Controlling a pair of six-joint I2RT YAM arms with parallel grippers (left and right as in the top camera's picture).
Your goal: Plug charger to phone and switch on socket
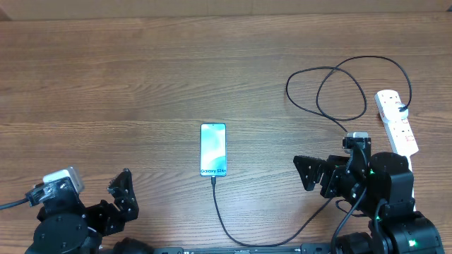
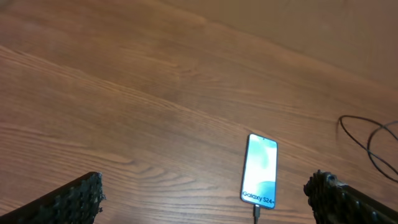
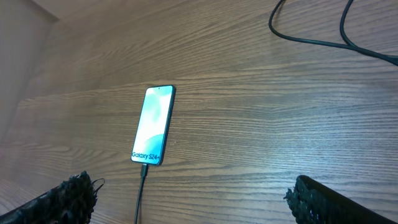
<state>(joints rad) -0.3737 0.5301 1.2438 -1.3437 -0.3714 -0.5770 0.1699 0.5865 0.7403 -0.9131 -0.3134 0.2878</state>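
The phone (image 1: 212, 149) lies flat mid-table with its screen lit, also in the left wrist view (image 2: 260, 169) and the right wrist view (image 3: 153, 125). The charger's (image 1: 224, 224) connector tip meets the phone's near short edge. Its black cable (image 3: 142, 193) runs toward me, then right, and loops (image 1: 332, 88) up to a black plug seated in the white socket (image 1: 397, 125) at the far right. My left gripper (image 1: 120, 197) (image 2: 205, 186) stands open near the front left, holding nothing. My right gripper (image 1: 311, 175) (image 3: 189, 188) is open at the front right, also holding nothing.
The socket's thick white cord runs down behind my right arm (image 1: 385, 187). Cable loops (image 2: 373, 140) lie on the wood at the right rear. The table's front edge (image 1: 233, 248) is close under both arms.
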